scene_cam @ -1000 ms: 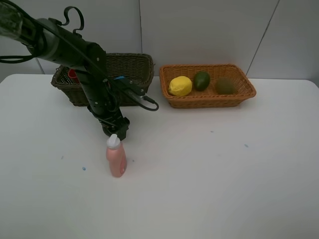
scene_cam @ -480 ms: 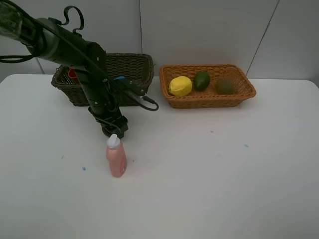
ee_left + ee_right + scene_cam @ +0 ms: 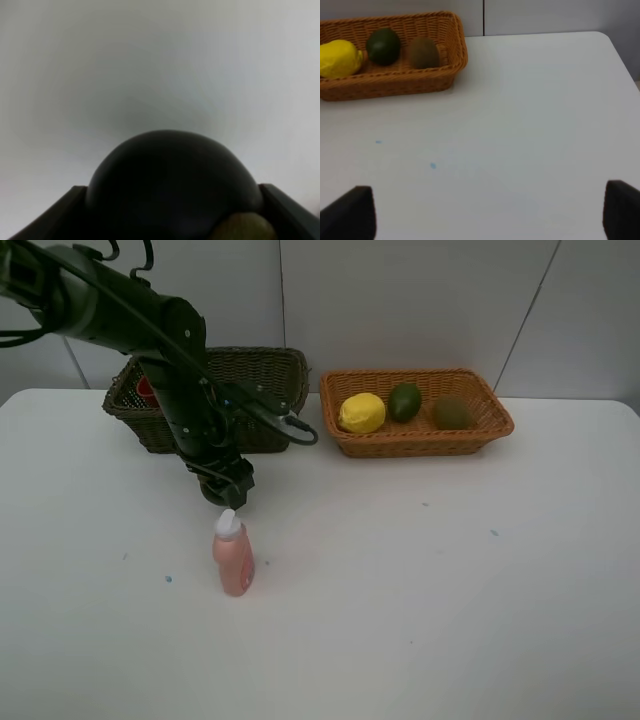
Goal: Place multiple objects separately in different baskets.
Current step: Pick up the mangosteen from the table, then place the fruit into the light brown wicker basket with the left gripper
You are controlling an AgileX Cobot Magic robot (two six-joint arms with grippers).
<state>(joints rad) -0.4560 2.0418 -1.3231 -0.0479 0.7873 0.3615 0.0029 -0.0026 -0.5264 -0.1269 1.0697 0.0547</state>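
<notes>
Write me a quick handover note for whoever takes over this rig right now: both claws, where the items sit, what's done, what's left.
Left claw: holding a dark round fruit, hanging low over the table just behind the pink bottle.
Right claw: open, empty, over bare table.
Orange basket: lemon, lime, kiwi inside.
Dark basket: something red shows inside; the rest is hidden by the arm.
Pink bottle stands upright on the table, outside both baskets.
Done: three fruits sorted.
Left: drop off the dark fruit, probably with the other fruit, then basket the bottle.
</notes>
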